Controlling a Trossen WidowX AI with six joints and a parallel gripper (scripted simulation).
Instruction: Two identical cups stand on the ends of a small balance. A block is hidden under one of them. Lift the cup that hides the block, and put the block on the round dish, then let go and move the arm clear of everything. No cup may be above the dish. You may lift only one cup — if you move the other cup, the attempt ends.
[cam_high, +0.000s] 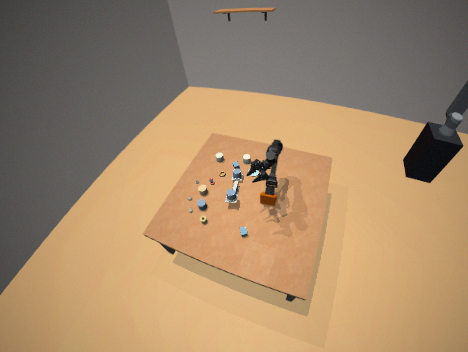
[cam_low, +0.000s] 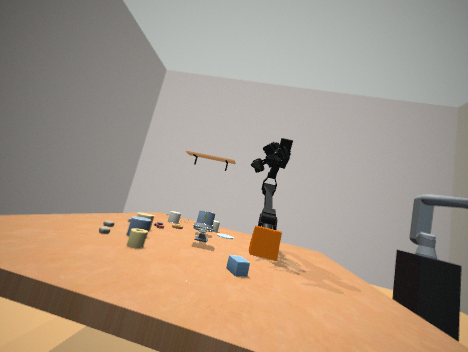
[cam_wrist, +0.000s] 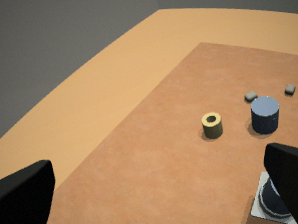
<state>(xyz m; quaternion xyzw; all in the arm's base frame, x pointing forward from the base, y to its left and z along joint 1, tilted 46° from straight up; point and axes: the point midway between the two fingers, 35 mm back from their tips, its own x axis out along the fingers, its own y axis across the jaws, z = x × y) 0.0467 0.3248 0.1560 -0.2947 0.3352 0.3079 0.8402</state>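
So both cups are on the ends of the balance, one cup just left of the pincer in the top view, the other cup lower left of it. The round dish looks to be below the pincer, though the arm partly covers it. Pincer's spread wide, nothing pinched. Can't see the hidden block anywhere.
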